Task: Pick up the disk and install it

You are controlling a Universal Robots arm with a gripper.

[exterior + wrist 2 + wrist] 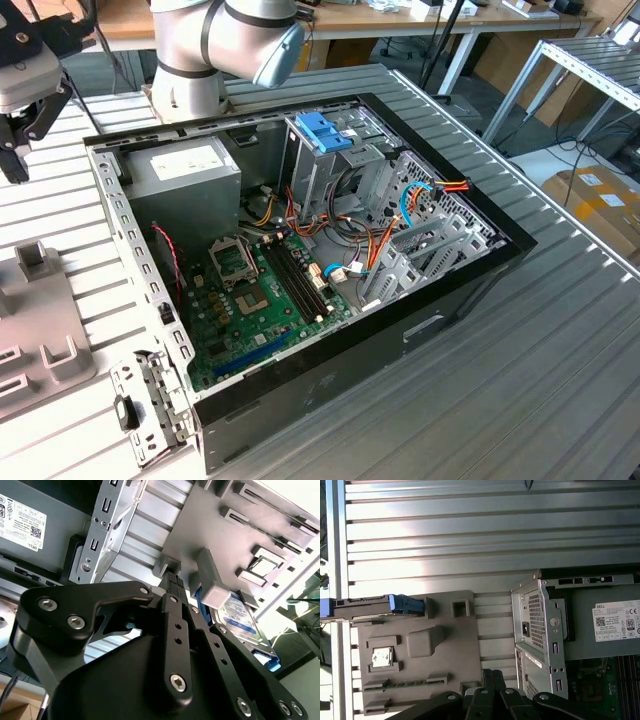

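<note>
The disk [365, 606] stands on edge in a slot at one end of a grey fixture plate [420, 650], its blue rail [406, 604] showing. In the second wrist view the disk [245, 617] shows its labelled face behind a grey block. My gripper [172, 580] hovers above the plate with its black fingers together and nothing between them, some way short of the disk. In the exterior view the gripper [20, 150] hangs at the far left, above the plate [40, 330].
An open computer case [470, 290] lies on the slatted metal table. Inside it are a tall drive cage with a blue handle [325, 130], a grey power supply [185, 165], a green motherboard [260, 290] and loose cables. The arm's base [190, 80] stands behind the case.
</note>
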